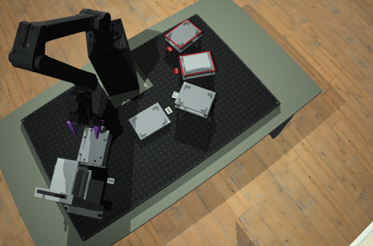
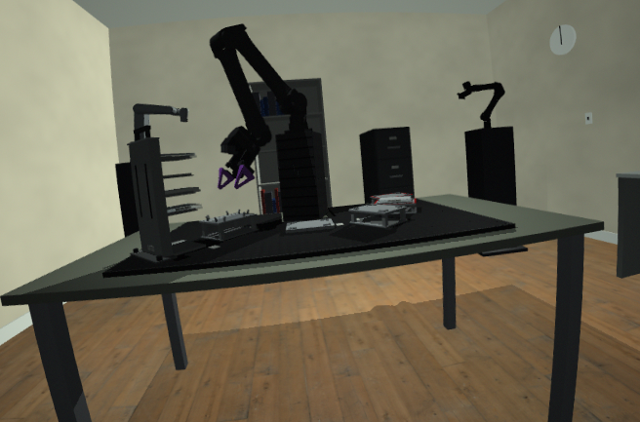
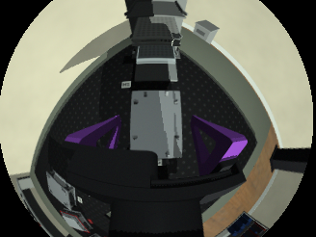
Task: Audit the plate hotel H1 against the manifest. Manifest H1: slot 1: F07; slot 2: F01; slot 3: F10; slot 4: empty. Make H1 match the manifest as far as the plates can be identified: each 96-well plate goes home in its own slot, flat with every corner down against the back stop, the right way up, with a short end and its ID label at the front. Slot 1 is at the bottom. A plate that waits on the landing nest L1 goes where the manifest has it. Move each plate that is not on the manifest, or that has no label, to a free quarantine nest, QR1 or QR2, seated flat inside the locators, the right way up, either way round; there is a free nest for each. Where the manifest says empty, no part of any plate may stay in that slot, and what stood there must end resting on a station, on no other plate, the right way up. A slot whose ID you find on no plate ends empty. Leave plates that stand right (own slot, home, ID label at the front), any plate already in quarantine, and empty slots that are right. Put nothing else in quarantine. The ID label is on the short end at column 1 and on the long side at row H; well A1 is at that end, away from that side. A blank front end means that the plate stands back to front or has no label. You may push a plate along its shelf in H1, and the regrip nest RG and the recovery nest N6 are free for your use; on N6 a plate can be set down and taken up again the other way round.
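My gripper [image 1: 85, 128] [image 2: 235, 176] [image 3: 155, 118] is open and empty, its purple fingers pointing down. It hangs above the end of the landing nest [image 1: 93, 146] [image 2: 227, 223] [image 3: 154, 121] that is farther from the hotel. The nest top is a grey rectangle with small pins; I cannot tell whether a plate lies on it. The plate hotel H1 [image 1: 72, 183] [image 2: 149, 200] stands just beyond the nest, with its shelves [image 2: 180, 191] facing it. What the slots hold is too small to tell. A pale plate [image 1: 197, 64] sits in one red-rimmed quarantine nest.
The other red-rimmed quarantine nest [image 1: 183, 34] looks bare. Two more grey nests [image 1: 195, 99] [image 1: 149, 120] stand mid-mat, the first one raised. The arm's black base column [image 1: 112, 62] [image 2: 301, 174] stands at the back of the mat.
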